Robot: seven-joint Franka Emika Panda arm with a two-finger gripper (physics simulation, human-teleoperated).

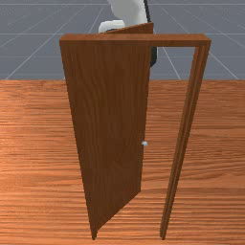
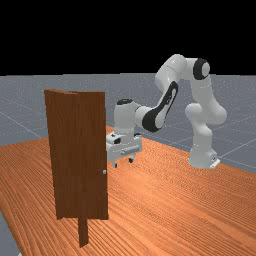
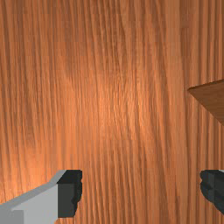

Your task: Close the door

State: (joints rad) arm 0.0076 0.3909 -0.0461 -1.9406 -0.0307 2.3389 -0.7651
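In the far view the gripper (image 2: 123, 163) hangs open above the table, on the arm's side of the door (image 2: 77, 155) and apart from it. Its two fingers stand wide apart in the wrist view, the gripper (image 3: 142, 190) holding nothing. The brown wooden door (image 1: 110, 119) is ajar: hinged at the front view's left post, it swings back toward the arm. A small pale knob (image 1: 144, 143) sits by its free edge. A brown corner (image 3: 212, 100), apparently the door's, lies beyond one finger in the wrist view.
The door frame's top beam (image 1: 134, 40) spans both posts, and its right post (image 1: 184, 134) stands apart from the door's free edge in the front view. Orange-brown table (image 2: 165, 200) surrounds the frame. The arm's base (image 2: 202, 157) is at the far view's right.
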